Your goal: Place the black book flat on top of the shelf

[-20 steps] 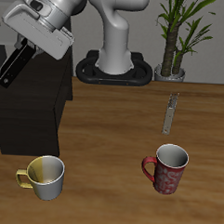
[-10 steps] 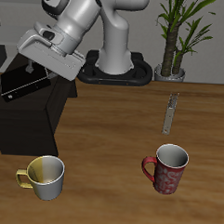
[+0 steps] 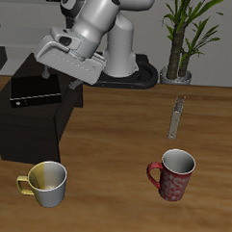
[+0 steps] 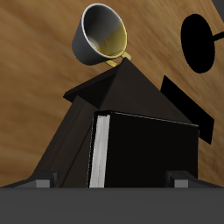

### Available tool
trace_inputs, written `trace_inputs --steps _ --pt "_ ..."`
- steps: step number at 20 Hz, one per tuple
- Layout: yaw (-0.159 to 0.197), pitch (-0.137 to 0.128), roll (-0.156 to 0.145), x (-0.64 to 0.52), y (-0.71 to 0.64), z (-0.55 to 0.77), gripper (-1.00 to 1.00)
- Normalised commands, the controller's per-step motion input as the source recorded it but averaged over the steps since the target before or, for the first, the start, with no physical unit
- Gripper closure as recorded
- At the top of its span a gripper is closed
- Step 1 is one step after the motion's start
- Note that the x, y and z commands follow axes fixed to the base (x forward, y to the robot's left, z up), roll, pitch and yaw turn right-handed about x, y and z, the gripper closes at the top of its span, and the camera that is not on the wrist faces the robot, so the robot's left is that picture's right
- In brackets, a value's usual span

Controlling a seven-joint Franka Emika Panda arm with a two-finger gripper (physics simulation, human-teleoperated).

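Note:
The black book (image 3: 34, 91) lies flat on the top of the shelf (image 3: 28, 133), a low matte black box at the table's side. My gripper (image 3: 57, 78) hangs just above the book's edge, open, with nothing between the fingers. In the wrist view the book (image 4: 149, 149) fills the middle with its white page edge showing, resting on the shelf (image 4: 118, 87). The two fingertips (image 4: 44, 180) stand wide apart around the gripper's middle (image 4: 112, 181), clear of the book.
A yellow mug (image 3: 47, 182) stands in front of the shelf near the table's front edge and also shows in the wrist view (image 4: 101, 35). A red mug (image 3: 173, 175), a small grey bar (image 3: 176, 115) and a potted plant (image 3: 181, 44) stand farther across the table.
The arm swung the book from hanging tilted beside the shelf to flat over its top. The fingers have opened and the book now rests on the shelf.

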Motion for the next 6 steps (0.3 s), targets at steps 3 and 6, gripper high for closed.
trace_inputs --steps 3,6 --pt "-0.094 -0.048 0.188 -0.32 0.69 0.50 -1.00" --pt "-0.013 -0.036 0.070 -0.09 0.28 0.18 -1.00"
